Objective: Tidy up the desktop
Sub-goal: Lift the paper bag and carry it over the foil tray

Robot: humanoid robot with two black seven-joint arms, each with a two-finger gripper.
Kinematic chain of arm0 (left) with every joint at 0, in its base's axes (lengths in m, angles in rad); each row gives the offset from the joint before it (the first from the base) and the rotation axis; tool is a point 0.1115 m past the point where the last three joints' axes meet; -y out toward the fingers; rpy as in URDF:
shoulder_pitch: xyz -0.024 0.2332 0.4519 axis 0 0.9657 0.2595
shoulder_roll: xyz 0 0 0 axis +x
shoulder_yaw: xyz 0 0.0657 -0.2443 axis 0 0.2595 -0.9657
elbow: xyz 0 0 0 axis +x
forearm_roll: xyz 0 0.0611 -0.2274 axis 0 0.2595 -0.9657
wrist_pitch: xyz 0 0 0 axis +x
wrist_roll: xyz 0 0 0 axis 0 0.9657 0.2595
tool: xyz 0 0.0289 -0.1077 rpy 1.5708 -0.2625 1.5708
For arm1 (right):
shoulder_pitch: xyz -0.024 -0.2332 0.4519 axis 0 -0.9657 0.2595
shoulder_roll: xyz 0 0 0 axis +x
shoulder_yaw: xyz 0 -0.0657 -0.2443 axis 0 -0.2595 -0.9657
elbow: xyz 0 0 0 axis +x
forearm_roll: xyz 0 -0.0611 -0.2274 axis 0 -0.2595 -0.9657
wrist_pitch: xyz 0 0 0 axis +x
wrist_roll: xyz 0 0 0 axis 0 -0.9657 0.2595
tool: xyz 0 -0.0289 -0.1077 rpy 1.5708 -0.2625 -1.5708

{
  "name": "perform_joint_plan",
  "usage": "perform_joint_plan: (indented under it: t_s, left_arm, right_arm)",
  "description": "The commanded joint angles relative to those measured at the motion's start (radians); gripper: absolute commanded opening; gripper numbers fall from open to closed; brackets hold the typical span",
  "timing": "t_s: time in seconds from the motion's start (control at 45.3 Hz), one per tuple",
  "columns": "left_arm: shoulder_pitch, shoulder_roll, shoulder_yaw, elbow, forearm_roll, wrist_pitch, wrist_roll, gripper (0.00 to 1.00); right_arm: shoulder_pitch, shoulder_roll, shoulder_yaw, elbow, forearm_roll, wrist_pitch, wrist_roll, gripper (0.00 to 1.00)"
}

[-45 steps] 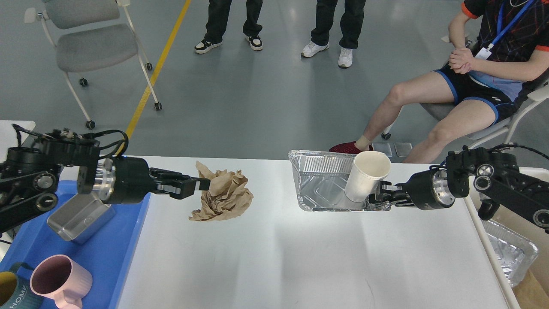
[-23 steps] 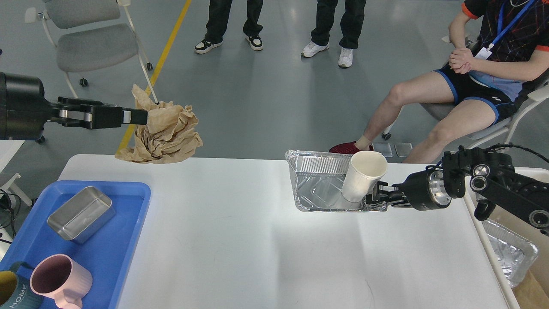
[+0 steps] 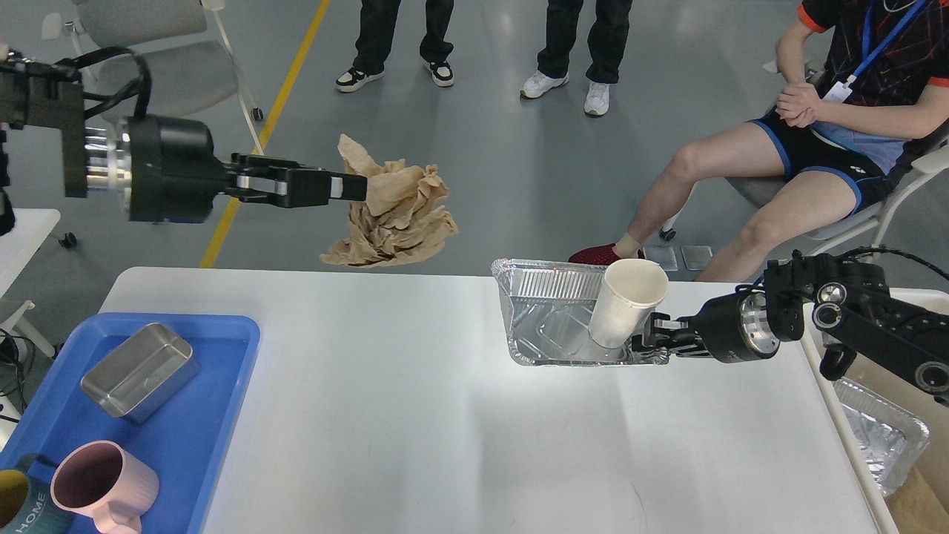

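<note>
Left pincer [image 3: 354,187]: raised above the far edge of the worktop, fingers pressed onto a crumpled brown paper wad [image 3: 397,215]; wad hangs clear of the surface.
Right pincer [image 3: 646,343]: low at the near right rim of the foil tray [image 3: 549,311]; fingers closed, pinching.
Paper cup [image 3: 625,302]: white, tilted, standing inside the foil tray at its right end, just beside the right pincer.
Worktop [image 3: 474,430]: white, fills the lower frame; foil tray sits right of centre toward the far edge.
Blue tray [image 3: 185,437]: at the worktop's left edge; holds a metal tin [image 3: 139,369] and a pink mug [image 3: 104,486].
</note>
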Motion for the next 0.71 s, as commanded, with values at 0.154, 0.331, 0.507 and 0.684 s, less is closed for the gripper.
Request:
perform_joint_plan:
  t_s: [0.154, 0.331, 0.507, 0.684]
  left_arm:
    - [0.003, -0.362, 0.004, 0.199, 0.207, 0.002, 0.009, 0.02]
    - [0.024, -0.488, 0.004, 0.309, 0.280, 0.036, 0.009, 0.02]
    - [0.047, -0.563, 0.024, 0.394, 0.284, 0.073, 0.009, 0.03]
    - [0.072, -0.620, 0.079, 0.464, 0.284, 0.142, 0.009, 0.08]
  right_arm:
    - [0.000, -0.003, 0.000, 0.000, 0.002, 0.000, 0.000, 0.00]
    - [-0.002, -0.017, 0.002, 0.002, 0.003, 0.000, 0.002, 0.00]
    - [-0.002, -0.013, 0.002, 0.002, 0.003, 0.000, 0.002, 0.00]
    - [-0.002, -0.011, 0.008, 0.002, 0.003, 0.000, 0.002, 0.00]
